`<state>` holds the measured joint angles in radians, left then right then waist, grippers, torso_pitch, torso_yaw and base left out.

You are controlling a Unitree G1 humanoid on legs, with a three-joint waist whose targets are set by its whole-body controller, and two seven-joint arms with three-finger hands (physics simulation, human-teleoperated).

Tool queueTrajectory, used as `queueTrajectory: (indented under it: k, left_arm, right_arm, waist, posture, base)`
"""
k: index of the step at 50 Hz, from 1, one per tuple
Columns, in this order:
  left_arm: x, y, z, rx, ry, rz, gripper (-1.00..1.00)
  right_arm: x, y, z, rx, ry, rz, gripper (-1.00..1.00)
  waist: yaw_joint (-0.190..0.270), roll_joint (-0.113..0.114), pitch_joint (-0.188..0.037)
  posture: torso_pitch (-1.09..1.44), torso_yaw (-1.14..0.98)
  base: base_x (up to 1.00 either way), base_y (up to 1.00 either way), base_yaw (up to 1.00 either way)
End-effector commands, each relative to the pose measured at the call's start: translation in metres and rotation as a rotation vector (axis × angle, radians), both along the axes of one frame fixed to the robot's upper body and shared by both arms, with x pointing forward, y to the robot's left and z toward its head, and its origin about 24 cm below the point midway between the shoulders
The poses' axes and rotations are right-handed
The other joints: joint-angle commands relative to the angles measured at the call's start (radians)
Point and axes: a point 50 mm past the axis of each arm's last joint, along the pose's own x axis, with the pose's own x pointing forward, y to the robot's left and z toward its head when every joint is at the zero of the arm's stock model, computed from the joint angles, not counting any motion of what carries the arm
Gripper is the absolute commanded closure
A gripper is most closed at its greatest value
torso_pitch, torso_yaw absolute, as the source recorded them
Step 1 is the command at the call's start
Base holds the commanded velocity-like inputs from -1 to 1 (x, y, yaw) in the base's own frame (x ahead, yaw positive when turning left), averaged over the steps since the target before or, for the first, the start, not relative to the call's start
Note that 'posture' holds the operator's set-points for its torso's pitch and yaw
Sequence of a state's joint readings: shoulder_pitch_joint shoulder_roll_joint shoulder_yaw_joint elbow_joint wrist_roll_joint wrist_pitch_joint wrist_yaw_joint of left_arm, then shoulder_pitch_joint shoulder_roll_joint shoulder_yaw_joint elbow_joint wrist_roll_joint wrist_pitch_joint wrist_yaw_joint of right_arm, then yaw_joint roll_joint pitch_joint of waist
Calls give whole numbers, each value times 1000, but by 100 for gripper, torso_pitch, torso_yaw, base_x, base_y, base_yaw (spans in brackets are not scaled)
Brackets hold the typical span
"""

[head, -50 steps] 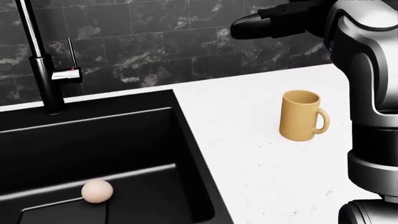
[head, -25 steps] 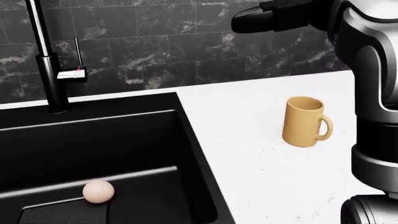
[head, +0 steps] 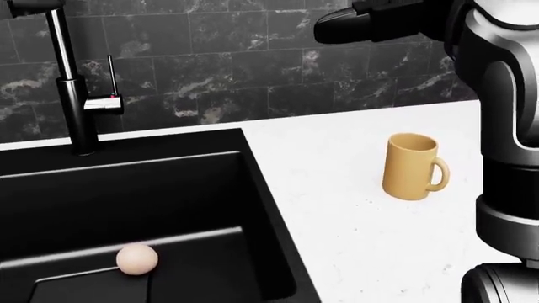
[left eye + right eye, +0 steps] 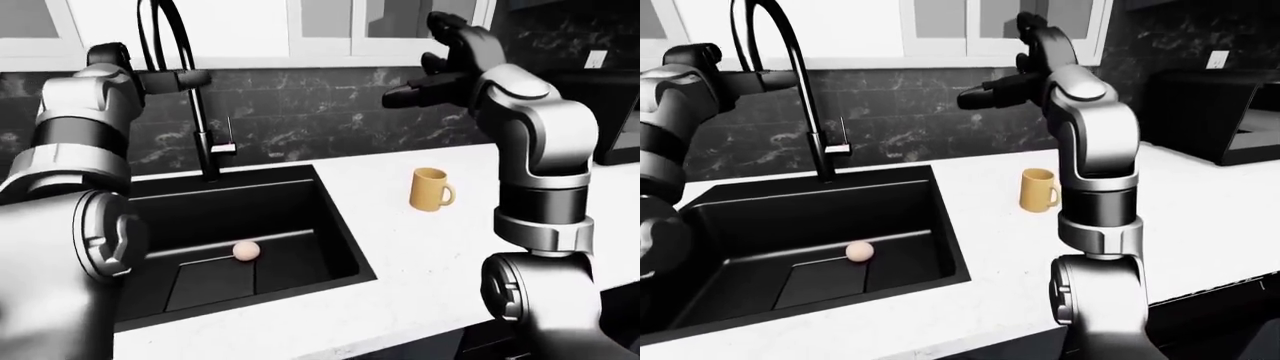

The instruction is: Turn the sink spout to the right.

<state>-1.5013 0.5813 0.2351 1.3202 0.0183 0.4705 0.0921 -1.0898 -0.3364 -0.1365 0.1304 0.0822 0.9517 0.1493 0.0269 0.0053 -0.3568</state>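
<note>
The black sink faucet [image 4: 203, 127] stands at the top rim of the black sink [image 4: 340, 225], and its tall arched spout [image 4: 790, 52] curves up and to the left. Its thin lever handle [image 3: 108, 82] sticks up on the right of the stem. My left hand [image 4: 185, 79] is raised at the spout's upper stem, dark fingers stretched out in front of it, not yet touching it. My right hand [image 4: 425, 79] is held high over the counter, open and empty, well right of the faucet.
A pale round ball [image 3: 136, 259] lies on the sink floor. A yellow mug [image 3: 411, 165] stands on the white counter [image 3: 337, 208] right of the sink. A black appliance [image 4: 1210, 112] sits far right. Dark tiled wall and white cabinets are behind.
The camera has tilted up and left, so the faucet and mug shift right and down in the head view. My left hand now shows at the top left by the spout.
</note>
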Motion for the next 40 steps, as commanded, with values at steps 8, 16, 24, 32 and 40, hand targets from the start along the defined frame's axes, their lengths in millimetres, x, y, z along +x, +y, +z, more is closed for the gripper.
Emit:
queueTrajectory:
  k: [8,16,24,32,40]
  left_arm:
    - [2,-18,37,25,-121,-47,-100]
    - [8,-35,30,17,-116,-91,-100]
    - [13,-50,26,26,-110,-125,-100]
    - [14,-60,28,28,-110,-147,-100]
    - [16,-72,29,31,-111,-173,-100]
  right_arm:
    - [-4,1,20,-2,-89,5,-100]
    - [-6,0,19,1,-90,2,-100]
    - [-7,-2,17,4,-89,0,-100]
    - [-7,-2,20,4,-92,0,-100]
    - [-9,-5,20,6,-93,-4,-100]
  waist:
    - [-2,1,-9]
    - [-4,-5,-11]
    - [-5,-8,-12]
    - [-8,-8,-10]
    - [-6,-11,-11]
  posture:
    - [-62,0]
    - [-62,0]
    - [-62,0]
    - [-62,0]
    - [-62,0]
  base:
    - [0,0,0]
    - [0,0,0]
    - [0,0,0]
    - [0,0,0]
    - [0,0,0]
